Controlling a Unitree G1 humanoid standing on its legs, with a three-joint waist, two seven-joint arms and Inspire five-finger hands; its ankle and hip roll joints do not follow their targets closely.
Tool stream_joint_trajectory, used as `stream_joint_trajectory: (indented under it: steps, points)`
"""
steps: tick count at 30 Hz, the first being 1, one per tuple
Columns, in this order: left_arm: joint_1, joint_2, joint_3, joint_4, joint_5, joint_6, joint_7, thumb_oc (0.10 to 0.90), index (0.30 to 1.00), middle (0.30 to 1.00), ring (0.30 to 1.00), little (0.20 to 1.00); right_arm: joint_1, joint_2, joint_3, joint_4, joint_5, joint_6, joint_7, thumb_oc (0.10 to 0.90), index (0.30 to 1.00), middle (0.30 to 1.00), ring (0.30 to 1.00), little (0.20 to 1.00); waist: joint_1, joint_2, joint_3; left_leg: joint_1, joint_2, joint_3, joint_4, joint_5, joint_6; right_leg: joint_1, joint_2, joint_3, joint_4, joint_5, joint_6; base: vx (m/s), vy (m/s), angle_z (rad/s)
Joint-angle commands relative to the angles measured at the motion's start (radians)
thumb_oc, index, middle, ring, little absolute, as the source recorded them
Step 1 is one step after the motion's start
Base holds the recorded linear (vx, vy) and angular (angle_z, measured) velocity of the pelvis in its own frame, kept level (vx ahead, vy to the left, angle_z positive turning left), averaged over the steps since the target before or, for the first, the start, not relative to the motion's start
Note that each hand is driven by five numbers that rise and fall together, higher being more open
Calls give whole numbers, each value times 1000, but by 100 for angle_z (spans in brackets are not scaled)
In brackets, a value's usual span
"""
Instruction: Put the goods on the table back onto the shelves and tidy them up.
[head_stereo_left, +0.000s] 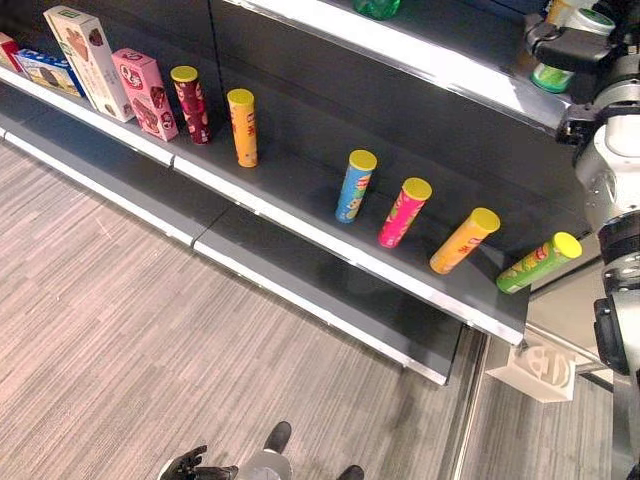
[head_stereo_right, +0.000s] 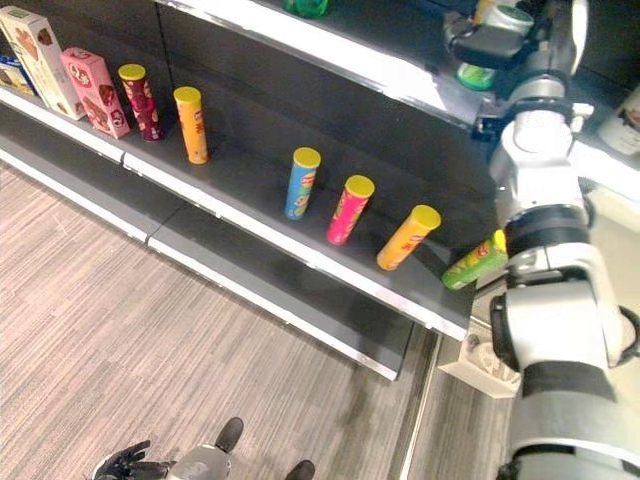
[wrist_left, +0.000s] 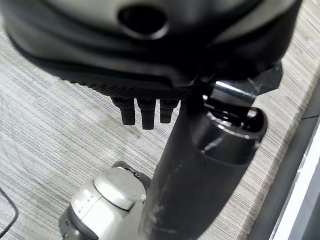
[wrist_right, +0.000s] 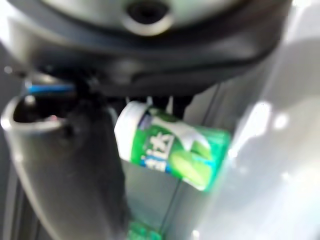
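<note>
My right robot hand (head_stereo_right: 492, 45) is up at the upper shelf (head_stereo_right: 400, 75), fingers open round a green canister (wrist_right: 172, 150) with a white lid. In the right wrist view the canister sits just past the fingers, its long axis lying slanted across the picture, but I judge that it already stands upright on the shelf board. My left robot hand (head_stereo_left: 185, 464) hangs low over the floor, well apart from it, fingers relaxed, holding nothing.
</note>
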Motion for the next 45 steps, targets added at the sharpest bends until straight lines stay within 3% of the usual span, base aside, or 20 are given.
stream_joint_trajectory:
  steps: [1, 28, 45]
  points:
    - [0, 44, -21, 35, 30, -26, 27, 800, 900, 900, 900, 900, -34, -52, 0, -143, -23, -79, -46, 800, 900, 900, 900, 900, 4, -14, -52, 33, 71, 119, -48, -60, -51, 79, -23, -2, 6, -78, 74, 0, 0, 0]
    - [20, 30, -47, -33, 15, -32, 24, 800, 900, 900, 900, 900, -62, -56, 15, -124, -55, -67, -57, 800, 900, 900, 900, 900, 5, -11, -39, 38, 56, 128, -48, -64, -36, 84, -41, -10, 8, -59, 85, -1, 1, 0]
    - [43, 30, -77, -115, -4, -37, 8, 800, 900, 900, 900, 900, -75, -82, 67, -122, -39, -59, -1, 800, 900, 900, 900, 900, -5, -11, -33, 41, 51, 139, -48, -66, -27, 80, -50, -2, 14, -51, 91, 0, 0, 0]
